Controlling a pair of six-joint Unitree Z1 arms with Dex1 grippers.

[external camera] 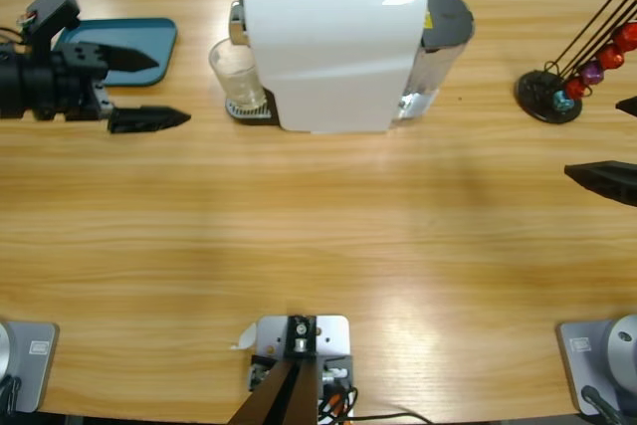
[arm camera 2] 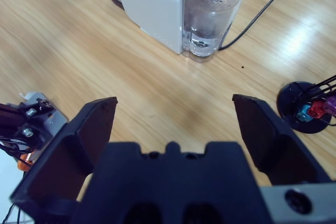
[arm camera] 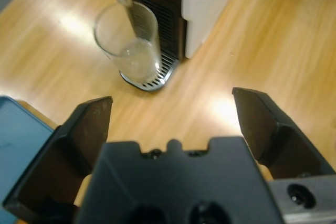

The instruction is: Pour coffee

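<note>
A white coffee machine [external camera: 328,47] stands at the back middle of the table. An empty clear glass [external camera: 237,72] sits on its drip tray [external camera: 249,109] under the spout, on the machine's left side. In the left wrist view the glass [arm camera: 128,43] is straight ahead of my left gripper [arm camera: 170,98], well beyond the jaws. My left gripper [external camera: 159,89] is open with nothing in it, a short way left of the glass. My right gripper [external camera: 607,141] is open and empty at the table's right edge, and its wrist view [arm camera 2: 173,103] looks at the machine's water tank [arm camera 2: 212,19].
A teal tray [external camera: 119,42] lies at the back left, partly under my left gripper. A black capsule stand [external camera: 552,97] with coloured capsules stands at the back right. A black cable [arm camera 2: 262,9] runs from behind the machine. Bare wood spreads across the front half of the table.
</note>
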